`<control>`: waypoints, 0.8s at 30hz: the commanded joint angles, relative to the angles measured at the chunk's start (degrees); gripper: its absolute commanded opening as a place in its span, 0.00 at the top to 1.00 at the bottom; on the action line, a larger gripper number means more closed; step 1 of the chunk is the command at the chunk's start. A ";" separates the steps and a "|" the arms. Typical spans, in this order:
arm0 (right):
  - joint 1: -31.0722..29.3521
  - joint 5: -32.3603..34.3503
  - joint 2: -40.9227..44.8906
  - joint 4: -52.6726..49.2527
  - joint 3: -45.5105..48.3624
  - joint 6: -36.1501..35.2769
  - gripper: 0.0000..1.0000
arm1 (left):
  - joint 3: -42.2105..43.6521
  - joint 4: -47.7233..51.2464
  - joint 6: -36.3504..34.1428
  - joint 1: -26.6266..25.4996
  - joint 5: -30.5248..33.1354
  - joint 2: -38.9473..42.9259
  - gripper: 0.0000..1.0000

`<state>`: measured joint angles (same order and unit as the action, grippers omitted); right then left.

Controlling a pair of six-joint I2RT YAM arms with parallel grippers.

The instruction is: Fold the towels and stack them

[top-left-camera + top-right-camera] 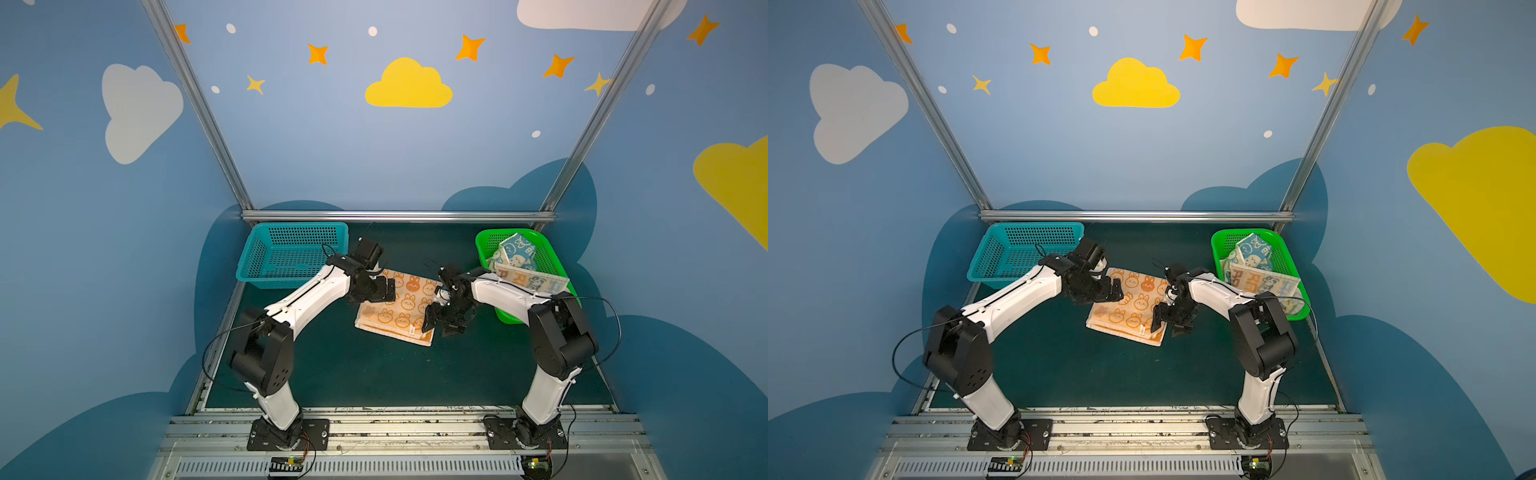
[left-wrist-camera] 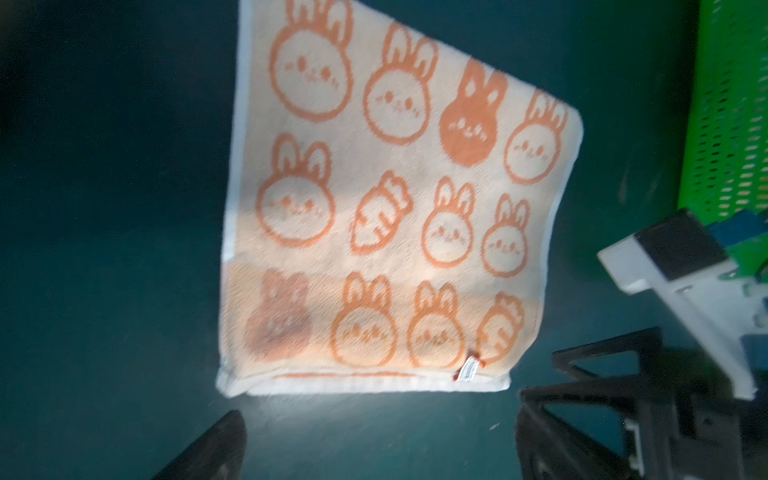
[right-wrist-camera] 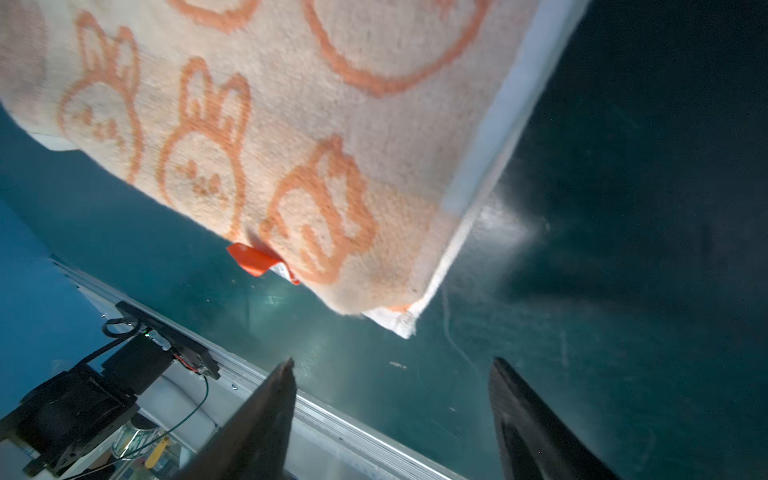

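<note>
Left claw (image 1: 388, 291) and right claw (image 3: 395, 363) — both spread wide, empty — flank the orange-cream towel (image 1: 399, 309), folded flat mid-tabletop (image 1: 374, 374), apparently clear so the fold holds. Blue-cream towel (image 1: 517, 249) and striped towel (image 1: 534, 281) sit bunched in the green basket (image 1: 482, 242), far right.

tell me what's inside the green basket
The green basket holds two towels: a blue-cream towel toward the back and a striped lettered towel nearer the front. Its floor beneath them is covered, and the right arm hides its near corner.
</note>
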<state>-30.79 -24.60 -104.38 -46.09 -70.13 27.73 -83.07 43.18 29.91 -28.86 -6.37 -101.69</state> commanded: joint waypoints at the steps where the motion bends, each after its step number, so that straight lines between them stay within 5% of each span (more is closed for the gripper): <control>1: 0.36 -3.07 -0.91 4.83 1.02 1.18 0.25 | -5.01 -0.48 0.33 0.87 -5.81 -6.70 0.00; 8: 1.67 -6.12 -3.07 9.50 0.61 1.10 0.20 | -6.14 -2.15 1.12 1.64 -8.37 -13.81 0.00; 24: 1.25 -11.75 -1.21 16.34 4.60 -1.04 0.24 | -0.87 -6.04 3.15 3.82 -9.22 -16.23 0.00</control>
<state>-29.17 -34.63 -107.96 -30.59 -66.70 27.99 -84.51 37.82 32.71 -25.10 -15.05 -116.60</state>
